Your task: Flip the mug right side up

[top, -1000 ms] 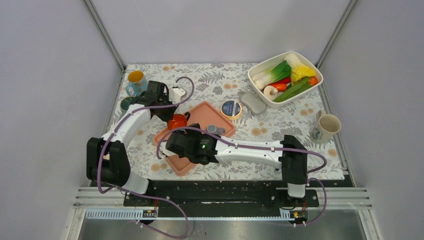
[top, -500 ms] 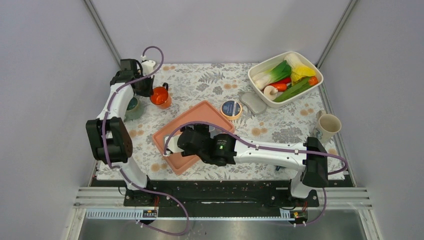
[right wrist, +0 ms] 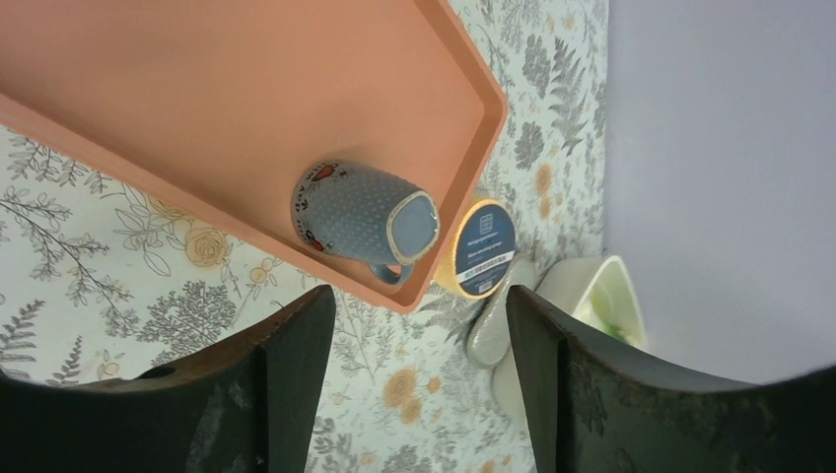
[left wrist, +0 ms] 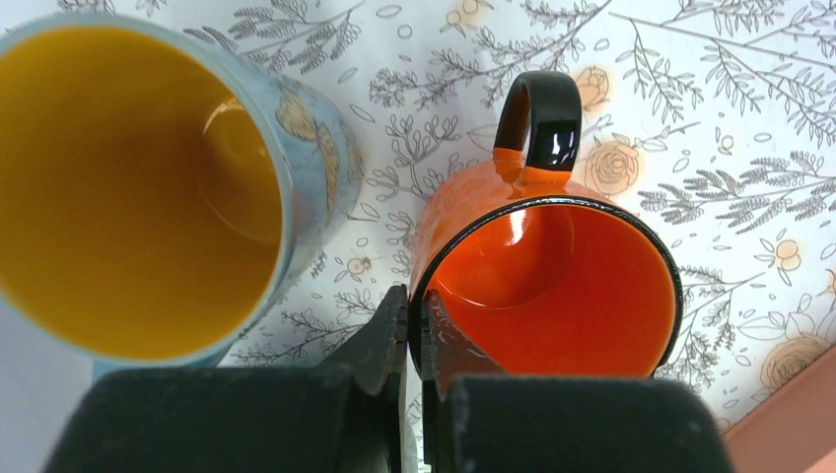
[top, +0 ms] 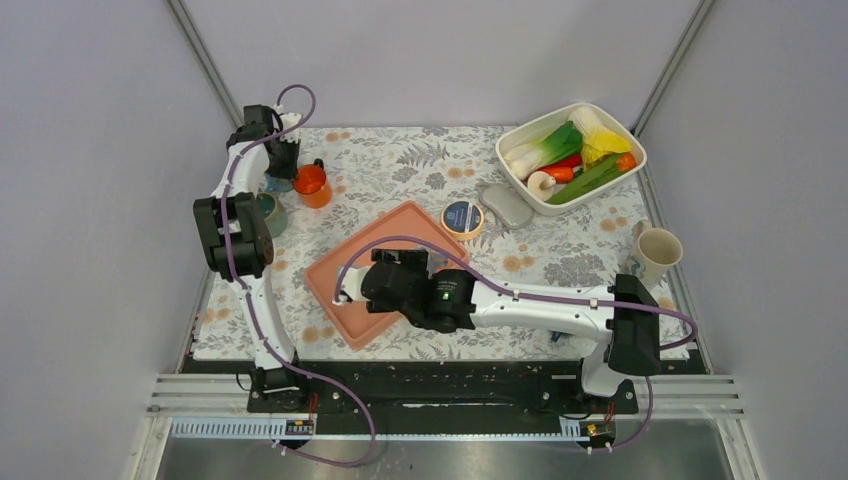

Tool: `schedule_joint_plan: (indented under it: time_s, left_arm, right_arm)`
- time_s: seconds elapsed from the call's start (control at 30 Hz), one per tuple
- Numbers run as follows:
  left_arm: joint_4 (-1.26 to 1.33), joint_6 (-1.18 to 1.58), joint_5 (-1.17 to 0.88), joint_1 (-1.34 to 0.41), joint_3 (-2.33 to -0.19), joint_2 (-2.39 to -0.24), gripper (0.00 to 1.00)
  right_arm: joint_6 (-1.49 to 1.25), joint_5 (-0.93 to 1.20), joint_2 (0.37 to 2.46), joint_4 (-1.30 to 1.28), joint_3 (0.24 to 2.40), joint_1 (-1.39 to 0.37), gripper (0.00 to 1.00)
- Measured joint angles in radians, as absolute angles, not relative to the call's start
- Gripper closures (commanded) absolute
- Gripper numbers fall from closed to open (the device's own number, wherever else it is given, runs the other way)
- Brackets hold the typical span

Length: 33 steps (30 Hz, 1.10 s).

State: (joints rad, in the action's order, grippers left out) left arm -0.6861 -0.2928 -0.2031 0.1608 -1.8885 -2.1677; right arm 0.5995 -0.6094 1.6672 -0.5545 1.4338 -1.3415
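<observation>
A grey-blue dotted mug [right wrist: 360, 222] stands upside down in the right-hand corner of the orange tray [right wrist: 246, 99], base up, handle towards the tray wall. My right gripper [right wrist: 419, 305] hovers open above and short of it, nothing between its fingers. In the top view the right arm covers that mug. An orange mug [left wrist: 552, 276] with a black handle stands mouth up on the floral cloth at the back left [top: 312, 183]. My left gripper [left wrist: 416, 315] is shut on its near rim, one finger inside and one outside.
A blue mug [left wrist: 128, 187] with a yellow inside stands close to the left of the orange mug. A tape roll [top: 462, 217], a grey pouch [top: 506, 205], a white dish [top: 640, 155] of vegetables and a beige mug [top: 655, 255] lie to the right.
The left arm has carried the orange mug from the tray to the back left corner beside the blue mug. The right arm has shifted over the tray, its jaws slightly wider.
</observation>
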Motion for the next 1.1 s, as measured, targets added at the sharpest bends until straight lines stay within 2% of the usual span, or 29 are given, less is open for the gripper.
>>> schedule_joint_plan:
  time_s: [0.07,0.1,0.2,0.27,0.4,0.57,0.6,0.67,0.7,0.87,0.97,1.1]
  left_arm:
    - [-0.690,-0.290,-0.200,0.161,-1.917,-2.184,0.69]
    - [-0.690,-0.292,-0.200,0.161,-1.925,-2.190,0.60]
    - [-0.690,-0.288,-0.202,0.160,-1.937,-2.196,0.43]
    - [-0.688,-0.292,-0.210,0.160,-1.937,-2.196,0.36]
    - [-0.669,-0.294,-0.242,0.160,-1.881,-2.159,0.26]
    - [-0.678,-0.304,-0.326,0.160,-1.771,-2.003,0.21]
    - [-0.679,-0.308,-0.343,0.160,-1.748,-1.961,0.18]
    - [-0.670,-0.322,-0.387,0.156,-1.692,-1.863,0.03]
    - [-0.670,-0.336,-0.413,0.152,-1.662,-1.811,0.01]
    - [-0.704,-0.471,-0.504,0.062,-1.500,-1.563,0.01]
    - [-0.741,-0.574,-0.524,-0.119,-1.397,-1.461,0.01]
    - [-0.764,-0.643,-0.526,-0.342,-1.304,-1.445,0.01]
  right_arm:
    - [0.550,-0.604,1.663,-0.562,1.434,-1.325,0.25]
    - [0.519,-0.595,1.660,-0.569,1.434,-1.312,0.25]
    - [0.423,-0.545,1.645,-0.582,1.434,-1.249,0.25]
    - [0.357,-0.470,1.622,-0.590,1.432,-1.177,0.23]
    - [0.304,-0.299,1.555,-0.589,1.383,-1.051,0.21]
    - [0.363,-0.005,1.526,-0.593,1.297,-0.940,0.24]
    - [0.382,0.040,1.526,-0.596,1.277,-0.918,0.24]
    - [0.402,0.112,1.534,-0.614,1.256,-0.875,0.24]
    - [0.404,0.133,1.537,-0.618,1.256,-0.860,0.23]
    - [0.374,0.211,1.502,-0.568,1.199,-0.780,0.20]
    - [0.323,0.230,1.441,-0.545,1.120,-0.732,0.19]
    - [0.263,0.229,1.357,-0.517,1.024,-0.683,0.18]
